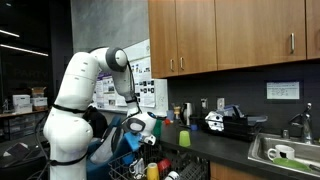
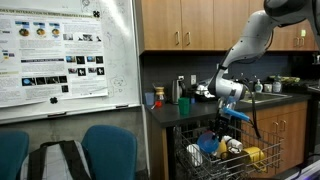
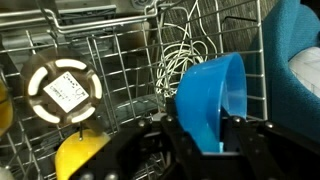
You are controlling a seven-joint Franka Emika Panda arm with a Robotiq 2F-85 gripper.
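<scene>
The arm (image 2: 250, 45) bends down from shoulder height, wrist pointing into the pulled-out dish rack (image 2: 232, 158) below the worktop (image 2: 172, 113). The jaws are closed partway on the wall of a blue cup (image 3: 215, 90), one finger inside and one outside. The cup is tipped on its side and hangs just over the wire grid. In the rack, the wrist view shows a yellow cup (image 3: 80, 155) low on the left, an upturned dark brown cup (image 3: 63, 88) above it, and a loop of white wire (image 3: 178, 55) behind the blue cup.
</scene>
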